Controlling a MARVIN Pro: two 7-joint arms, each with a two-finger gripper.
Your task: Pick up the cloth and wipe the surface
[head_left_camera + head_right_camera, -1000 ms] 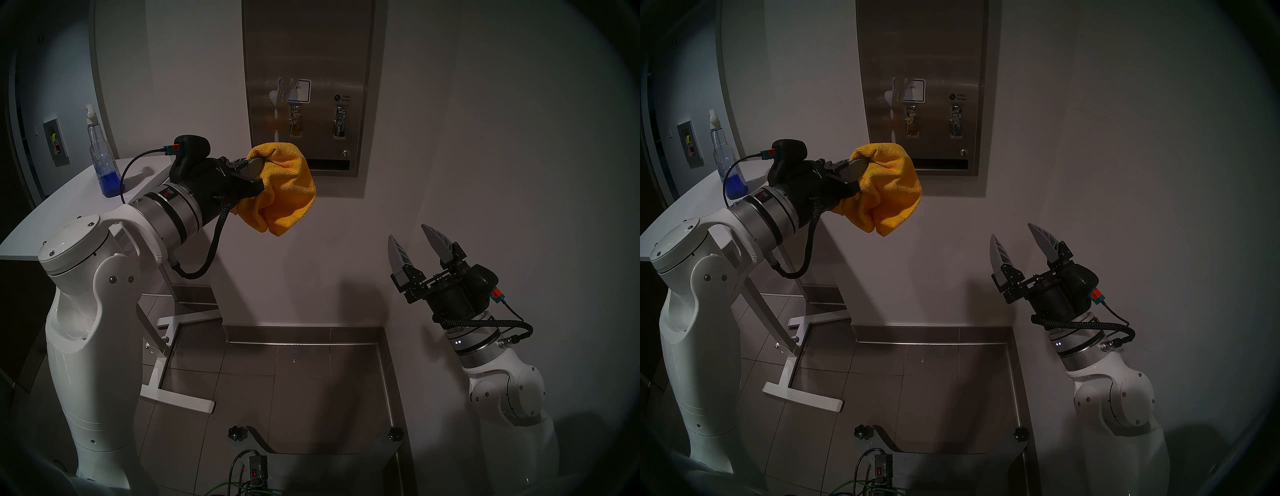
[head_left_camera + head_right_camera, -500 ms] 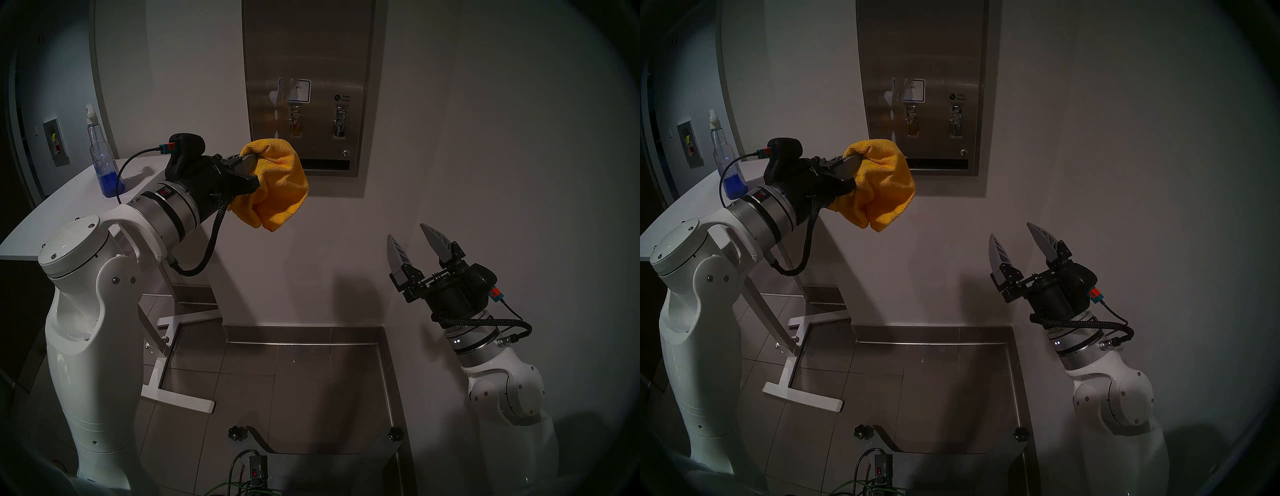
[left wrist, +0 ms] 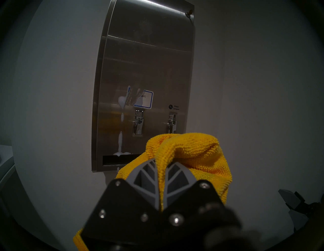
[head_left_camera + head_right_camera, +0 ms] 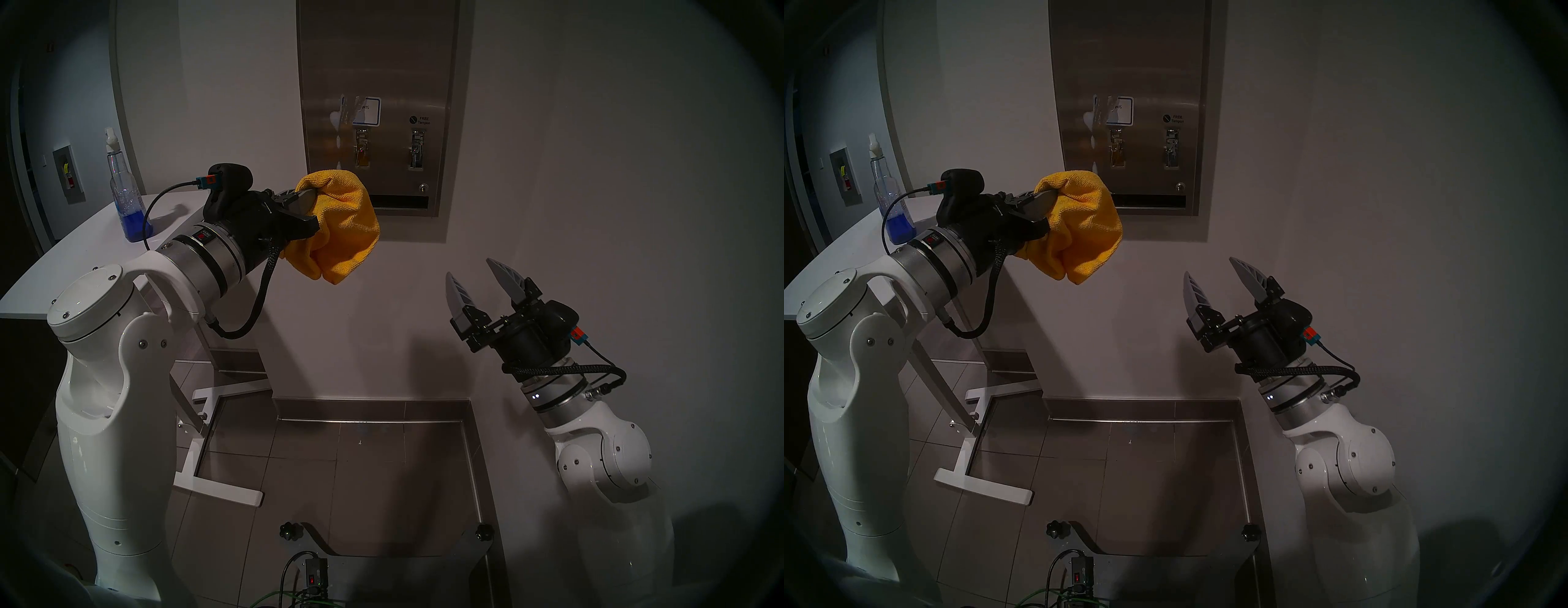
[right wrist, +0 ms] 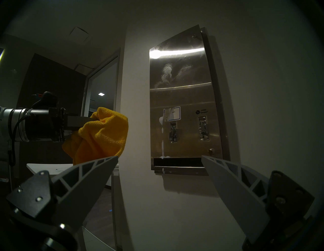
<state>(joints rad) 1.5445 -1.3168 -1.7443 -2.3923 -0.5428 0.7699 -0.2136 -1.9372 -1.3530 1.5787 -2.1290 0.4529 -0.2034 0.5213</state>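
Note:
My left gripper [image 4: 316, 208] is shut on the mustard-yellow cloth [image 4: 343, 229], bunched around its fingers and held in the air in front of the lower left of the stainless-steel dispenser panel [image 4: 399, 63], apart from it. The cloth also shows in the left wrist view [image 3: 196, 154] and the right wrist view [image 5: 103, 135]. White foam [image 3: 121, 101] runs down the panel's left side beside the blue-edged label [image 3: 145, 99], above the dark slot [image 3: 114, 159]. My right gripper [image 4: 473, 276] is open and empty, low to the right of the panel.
A spray bottle [image 4: 125, 191] with blue liquid stands on the white table [image 4: 63, 259] at the left, behind my left arm. The table's white legs [image 4: 220, 488] stand on the tiled floor. A white wall surrounds the panel. A metal curb [image 4: 369, 420] runs along the floor.
My left gripper with the cloth stayed almost still. My right arm has moved up and to the left, gripper still open.

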